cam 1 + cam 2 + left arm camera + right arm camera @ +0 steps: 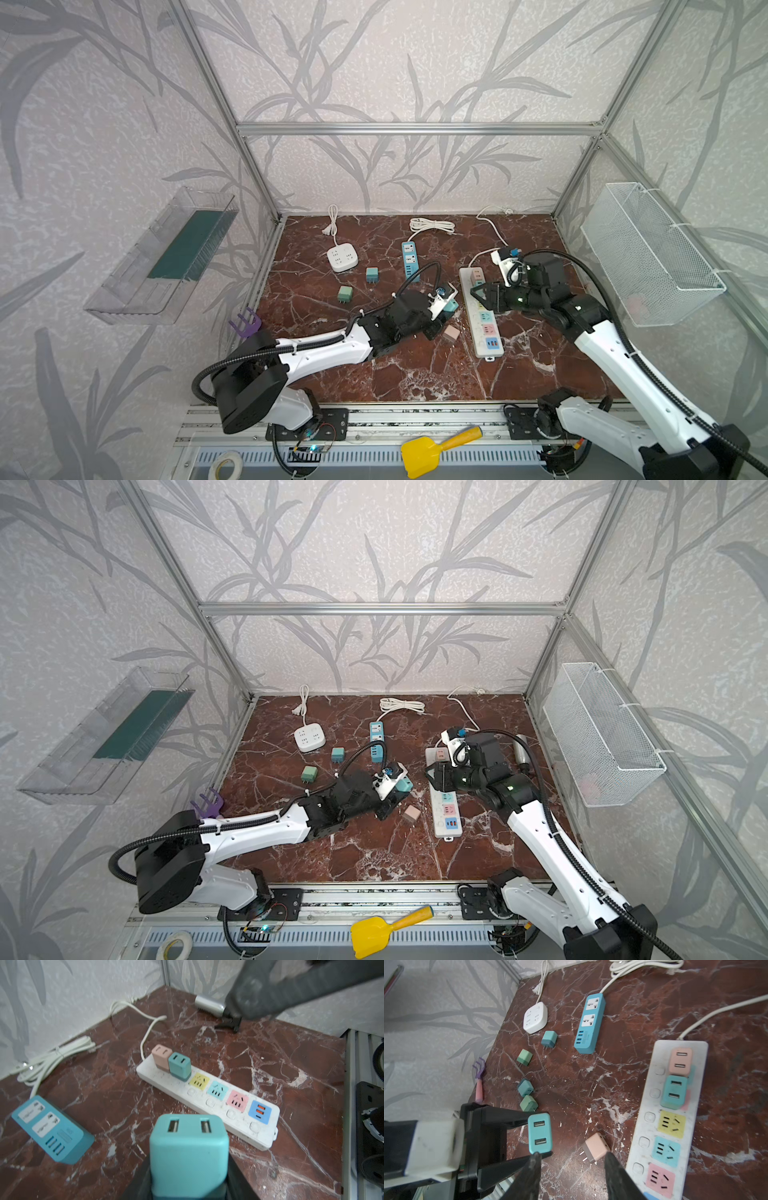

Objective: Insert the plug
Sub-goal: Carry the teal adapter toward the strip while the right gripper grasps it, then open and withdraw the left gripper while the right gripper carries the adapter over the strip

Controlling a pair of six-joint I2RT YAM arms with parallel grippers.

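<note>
Left claw (189, 1180) is clamped on the teal plug (188, 1147), held near the white power strip (209, 1103), apparently so it can be lined up with a free socket (199, 1083). Right claw (571, 1155) is held part open, empty, over the strip.

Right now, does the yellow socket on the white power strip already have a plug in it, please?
No, the yellow socket on the white power strip shows bare slots; nothing is plugged into it.
</note>
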